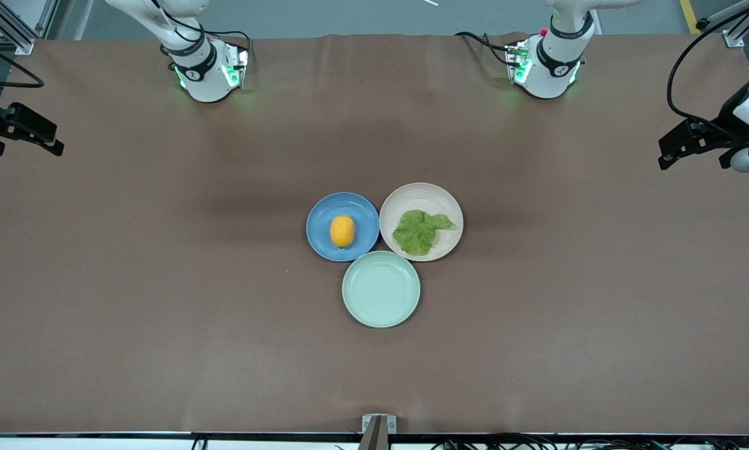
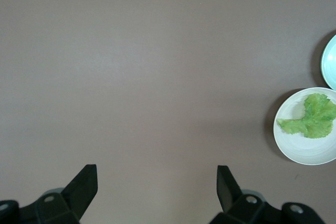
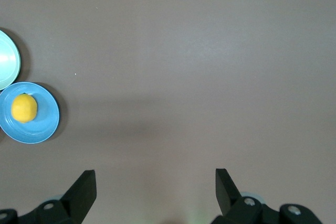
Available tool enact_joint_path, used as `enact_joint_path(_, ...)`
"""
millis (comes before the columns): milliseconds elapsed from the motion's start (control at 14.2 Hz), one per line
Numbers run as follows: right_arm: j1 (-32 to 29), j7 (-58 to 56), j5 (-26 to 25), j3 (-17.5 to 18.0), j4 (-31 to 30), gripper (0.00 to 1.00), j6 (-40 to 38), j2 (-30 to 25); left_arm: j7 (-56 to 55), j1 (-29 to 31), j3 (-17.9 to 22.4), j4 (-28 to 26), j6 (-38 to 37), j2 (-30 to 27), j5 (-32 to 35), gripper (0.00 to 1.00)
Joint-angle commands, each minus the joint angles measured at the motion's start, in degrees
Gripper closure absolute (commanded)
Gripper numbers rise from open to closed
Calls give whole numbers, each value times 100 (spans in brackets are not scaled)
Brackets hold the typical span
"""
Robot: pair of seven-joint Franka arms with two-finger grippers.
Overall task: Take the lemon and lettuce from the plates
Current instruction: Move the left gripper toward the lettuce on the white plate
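Observation:
The lemon [image 1: 342,230] lies on the blue plate [image 1: 321,215]; both also show in the right wrist view, lemon [image 3: 24,108] on plate [image 3: 47,119]. The lettuce [image 1: 419,231] lies on the beige plate [image 1: 421,194]; both also show in the left wrist view, lettuce [image 2: 312,117] on plate [image 2: 299,148]. My right gripper [image 1: 27,140] is open and empty, high over the right arm's end of the table [image 3: 156,184]. My left gripper [image 1: 693,156] is open and empty, high over the left arm's end [image 2: 157,182]. Both are well away from the plates.
A pale mint-green plate [image 1: 381,289] with nothing on it touches both other plates and sits nearer to the front camera. The brown table [image 1: 162,281] is bare around the three plates. The arm bases [image 1: 209,69] [image 1: 546,65] stand along the table's edge farthest from the front camera.

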Motion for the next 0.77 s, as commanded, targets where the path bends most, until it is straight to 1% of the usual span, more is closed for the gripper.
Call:
enact_joint_path(0, -109, -39, -97, 94, 20, 0, -4, -29, 129, 20, -23, 41, -120, -72, -109, 0)
enact_joint_path(211, -109, -39, -97, 94, 20, 0, -4, -29, 60, -50, -41, 84, -138, 6, -118, 0)
enact_joint_path(281, -109, -39, -97, 94, 20, 0, -4, -29, 24, -146, -119, 180, -268, 146, -153, 0)
enact_joint_path(421, -109, -31, -97, 94, 20, 0, 5, -29, -37, -252, -190, 286, -305, 357, -161, 0)
enact_joint_path(561, -83, -13, -88, 103, 20, 0, 5, -11, -326, -366, -357, 287, -305, 577, -162, 0)
enact_joint_path(702, -65, 4, 35, 121, 20, 0, 84, -11, -511, -603, -594, 269, -209, 963, -153, 0)
